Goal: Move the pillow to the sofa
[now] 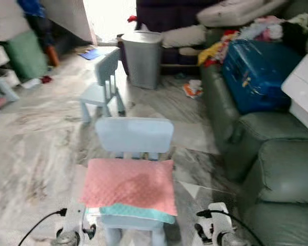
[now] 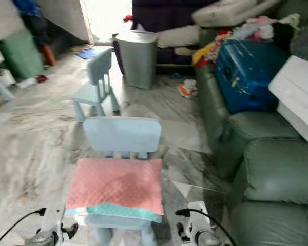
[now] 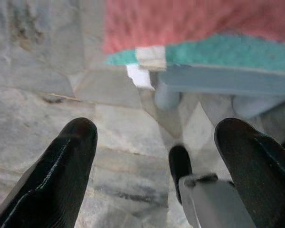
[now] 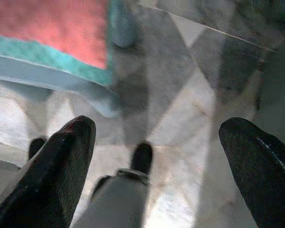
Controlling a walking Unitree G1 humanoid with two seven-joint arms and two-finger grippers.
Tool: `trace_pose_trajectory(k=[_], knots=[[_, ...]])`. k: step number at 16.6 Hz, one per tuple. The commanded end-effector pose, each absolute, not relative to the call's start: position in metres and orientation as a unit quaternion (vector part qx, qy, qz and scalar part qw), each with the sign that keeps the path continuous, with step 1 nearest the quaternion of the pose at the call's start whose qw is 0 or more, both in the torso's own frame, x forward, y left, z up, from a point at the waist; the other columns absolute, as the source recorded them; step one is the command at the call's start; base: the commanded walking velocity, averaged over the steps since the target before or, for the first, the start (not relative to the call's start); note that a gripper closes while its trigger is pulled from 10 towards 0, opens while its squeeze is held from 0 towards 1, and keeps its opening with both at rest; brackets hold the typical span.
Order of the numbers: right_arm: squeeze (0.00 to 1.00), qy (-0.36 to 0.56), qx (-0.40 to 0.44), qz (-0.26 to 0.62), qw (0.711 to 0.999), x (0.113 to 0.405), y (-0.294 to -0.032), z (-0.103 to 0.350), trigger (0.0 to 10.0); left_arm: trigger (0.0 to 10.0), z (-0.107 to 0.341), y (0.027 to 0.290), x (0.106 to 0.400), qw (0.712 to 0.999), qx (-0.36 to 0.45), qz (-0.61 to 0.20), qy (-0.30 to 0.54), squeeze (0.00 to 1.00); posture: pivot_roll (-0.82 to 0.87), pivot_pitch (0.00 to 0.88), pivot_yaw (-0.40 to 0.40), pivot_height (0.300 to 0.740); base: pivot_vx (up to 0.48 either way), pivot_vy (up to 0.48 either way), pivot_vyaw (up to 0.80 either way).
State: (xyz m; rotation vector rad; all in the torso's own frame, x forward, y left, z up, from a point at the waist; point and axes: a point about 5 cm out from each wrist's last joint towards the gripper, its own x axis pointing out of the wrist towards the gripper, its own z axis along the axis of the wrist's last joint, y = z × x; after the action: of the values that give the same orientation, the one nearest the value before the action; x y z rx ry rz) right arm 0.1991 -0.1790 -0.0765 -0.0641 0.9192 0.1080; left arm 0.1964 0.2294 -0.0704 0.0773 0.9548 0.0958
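Spread wide apart, the two black fingers of the left gripper [image 3: 154,166] are seen over bare marble floor [image 3: 47,114], with nothing held between them and nothing touched. The right gripper [image 4: 156,166] is likewise opened wide and empty, held above the floor beside a corner of the pillow. In the head views the silver wrists are caught at the lower edge, and the fingers themselves are partly in view there. Between and just ahead of the two arms, the pillow [image 1: 129,185] is laid flat on the seat of a small pale-blue chair [image 1: 134,134]; its top is pink and a teal band is shown along its near edge, which overhangs the seat. The chair's legs are largely hidden beneath it. A green sofa [image 1: 282,174] is stood near the chair on the robot's right, loaded further back with a blue suitcase [image 1: 259,72] and clothing. A second small chair [image 1: 101,84] and a grey bin [image 1: 142,57] are seen blurred beyond.
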Motion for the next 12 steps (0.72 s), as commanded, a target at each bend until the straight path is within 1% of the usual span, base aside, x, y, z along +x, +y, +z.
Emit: trace_pose_trajectory(k=[1,5,6,7,9,10,11,12], knots=[[0.00,0.432,-0.021,0.039,0.901,0.201,-0.183,-0.074,10.0,10.0,-0.060,0.236,0.211,0.900,0.032,0.049,0.432,0.00,-0.07,0.000,0.026,0.740,0.000,0.000,0.00],[0.00,0.393,0.032,0.008,0.919,0.202,-0.181,-0.072,10.0,10.0,-0.034,0.250,0.241,0.933,0.001,0.047,0.357,0.00,-0.09,0.000,0.030,0.740,0.000,0.000,0.00],[0.00,0.271,0.053,0.013,0.961,0.249,-0.218,-0.028,10.0,10.0,-0.023,0.254,0.251,0.945,-0.008,0.047,0.325,0.00,-0.10,0.000,0.030,0.740,0.000,0.292,0.00],[0.00,0.232,0.058,0.015,0.971,0.261,-0.226,-0.013,10.0,10.0,-0.017,0.255,0.256,0.950,-0.015,0.048,0.310,0.00,-0.10,0.000,0.030,0.740,0.000,0.315,0.00],[0.00,0.154,0.085,0.009,0.984,0.278,-0.229,0.017,10.0,10.0,0.005,0.246,0.275,0.969,-0.042,0.039,0.239,0.00,-0.10,0.000,0.027,0.740,0.000,0.000,0.00],[0.00,0.141,0.090,0.006,0.986,0.281,-0.230,0.022,10.0,10.0,0.011,0.243,0.279,0.974,-0.047,0.033,0.221,0.00,-0.10,0.000,0.028,0.740,0.000,0.000,0.00],[0.00,0.107,0.095,0.008,0.990,0.284,-0.228,0.039,10.0,10.0,0.033,0.228,0.287,0.985,-0.039,0.007,0.168,0.00,-0.10,0.000,0.026,0.740,0.000,0.000,0.00],[0.00,0.099,0.093,0.010,0.991,0.284,-0.227,0.045,10.0,10.0,0.047,0.220,0.289,0.990,-0.034,-0.005,0.136,0.00,-0.10,0.000,0.025,0.740,0.000,0.000,0.00]])
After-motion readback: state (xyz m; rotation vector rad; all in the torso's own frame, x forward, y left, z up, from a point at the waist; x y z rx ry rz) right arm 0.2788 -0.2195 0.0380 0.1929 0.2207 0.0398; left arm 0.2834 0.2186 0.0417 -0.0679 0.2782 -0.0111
